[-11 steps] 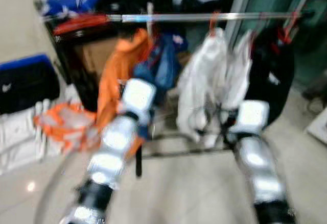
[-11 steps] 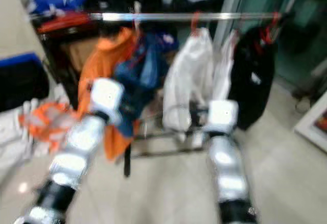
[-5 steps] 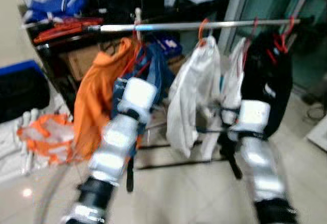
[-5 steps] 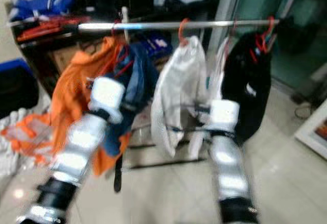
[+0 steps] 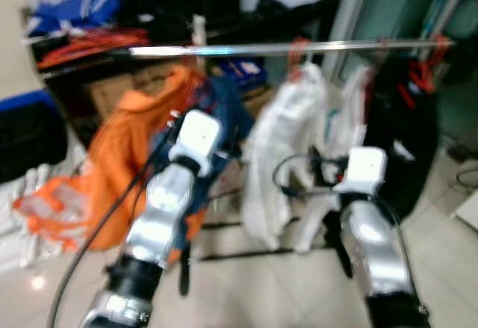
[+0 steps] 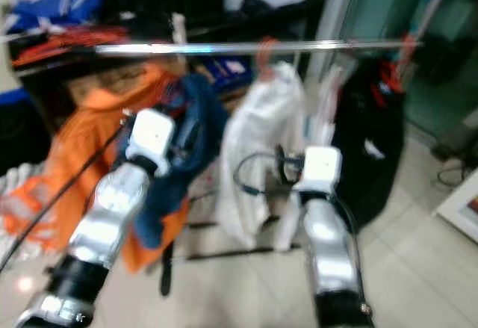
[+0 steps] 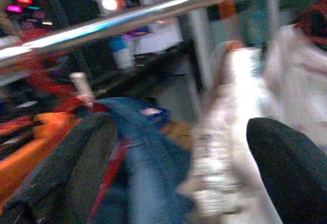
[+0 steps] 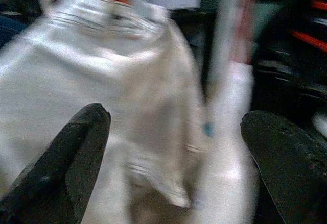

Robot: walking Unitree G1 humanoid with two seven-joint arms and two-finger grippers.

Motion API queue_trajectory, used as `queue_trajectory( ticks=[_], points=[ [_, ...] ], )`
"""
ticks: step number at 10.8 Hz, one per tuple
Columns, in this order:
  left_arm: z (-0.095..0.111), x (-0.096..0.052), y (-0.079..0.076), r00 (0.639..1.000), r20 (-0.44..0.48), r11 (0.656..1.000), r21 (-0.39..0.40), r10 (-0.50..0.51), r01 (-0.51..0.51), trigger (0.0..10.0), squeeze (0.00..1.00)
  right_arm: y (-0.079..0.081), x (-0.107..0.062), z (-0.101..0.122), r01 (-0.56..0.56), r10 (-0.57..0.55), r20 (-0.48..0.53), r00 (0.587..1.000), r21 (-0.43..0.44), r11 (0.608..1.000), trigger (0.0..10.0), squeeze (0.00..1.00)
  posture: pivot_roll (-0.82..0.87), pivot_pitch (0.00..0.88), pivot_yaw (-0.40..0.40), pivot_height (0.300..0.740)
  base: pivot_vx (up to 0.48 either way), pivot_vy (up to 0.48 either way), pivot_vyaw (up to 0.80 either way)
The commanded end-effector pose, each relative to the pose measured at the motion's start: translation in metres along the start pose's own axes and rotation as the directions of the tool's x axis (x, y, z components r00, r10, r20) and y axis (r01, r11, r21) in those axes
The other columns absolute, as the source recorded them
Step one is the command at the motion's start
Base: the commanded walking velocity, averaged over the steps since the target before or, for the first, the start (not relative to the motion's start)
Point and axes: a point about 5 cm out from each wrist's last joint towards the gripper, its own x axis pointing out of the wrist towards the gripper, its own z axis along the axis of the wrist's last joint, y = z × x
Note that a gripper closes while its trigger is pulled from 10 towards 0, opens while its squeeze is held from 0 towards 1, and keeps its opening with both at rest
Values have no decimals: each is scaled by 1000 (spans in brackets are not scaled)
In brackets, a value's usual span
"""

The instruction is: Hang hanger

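A shiny pale floor point(image 5: 284, 283) at the bottom, dark shelves point(image 5: 172, 14) up top, greenish glass point(image 5: 396, 7) upper right.

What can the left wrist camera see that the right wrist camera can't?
Left wrist view: the shiny rail, a blue garment and a bit of an orange garment, seen past the open left gripper.
Right wrist view: a black garment, seen past the open right gripper.
Both: the white garment hanging up, and lots of blur.
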Motion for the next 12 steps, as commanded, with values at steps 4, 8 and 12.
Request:
queue_trajectory(
  ticks=[4,8,12],
  points=[
    [3,-1,-1,1000,10,998,56,-22,22,10000,0,3,0,3,-3,3,13,1000,5,1000,10000,0,-59,0,1,740,0,-448,0],
    [2,0,7,999,3,999,-14,35,-35,10000,0,3,0,5,-4,4,18,1000,1,1000,10000,0,-62,0,-4,740,146,-408,0],
    [0,0,15,996,-8,996,-7,90,-90,10000,0,4,1,5,-10,10,17,1000,-3,1000,10000,0,-59,0,-7,740,207,-66,0]
  ],
)
